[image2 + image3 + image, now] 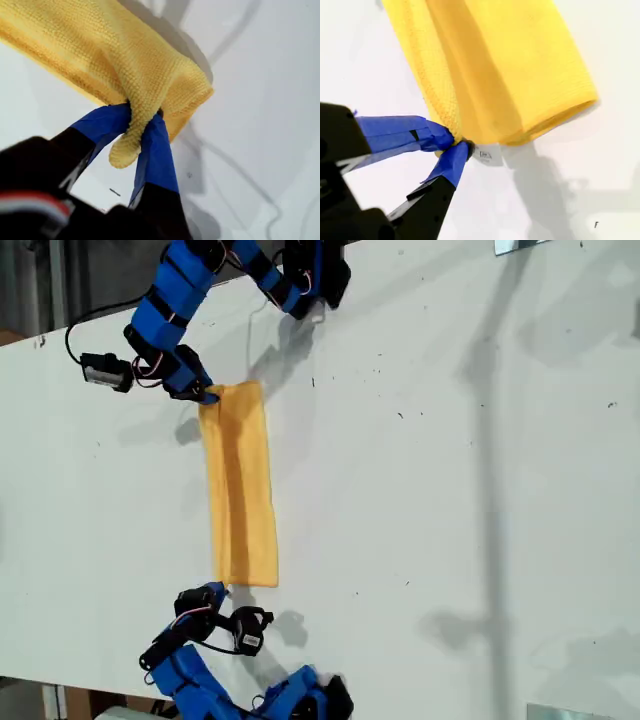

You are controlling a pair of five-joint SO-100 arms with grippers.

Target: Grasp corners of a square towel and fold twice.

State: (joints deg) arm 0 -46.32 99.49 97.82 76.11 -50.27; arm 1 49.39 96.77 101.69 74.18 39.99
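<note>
Pinching the folded microfibre square towel (240,485): my first gripper (141,114), my second gripper (456,145).

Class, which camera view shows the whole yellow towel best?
The exterior view: the square towel lies there as one long folded strip, both ends visible, an arm at each. The first wrist view shows only one bunched corner clamped in my first gripper; the second wrist view shows one end, with my second gripper pinching its edge.

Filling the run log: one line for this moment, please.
towel: folded strip | first gripper: shut on corner | second gripper: shut on corner | table
</note>
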